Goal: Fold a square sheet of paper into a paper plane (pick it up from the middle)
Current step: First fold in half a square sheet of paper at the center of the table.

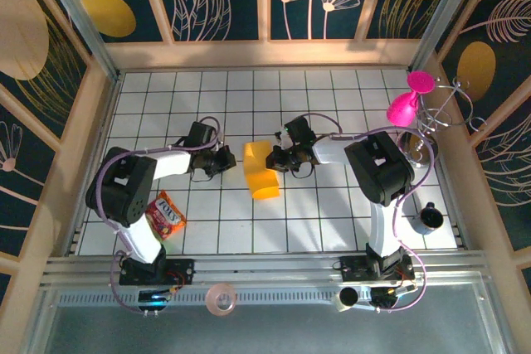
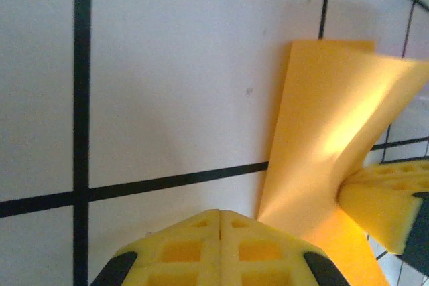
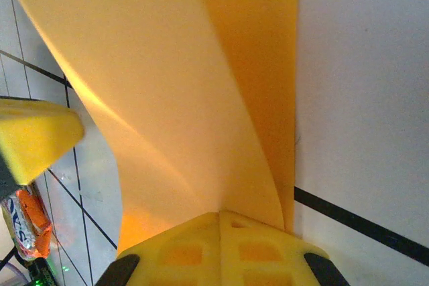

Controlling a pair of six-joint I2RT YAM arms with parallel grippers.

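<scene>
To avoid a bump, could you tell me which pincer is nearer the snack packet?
Left. The left pincer is just past the snack packet; the right pincer is across the paper.

The only printed marking is on the snack packet: dark lettering on a white band across a red-orange front, seen in the top external view. The characters are too small to read. In the right wrist view, the same packet shows dark letters on a white band, too blurred to read.
</scene>
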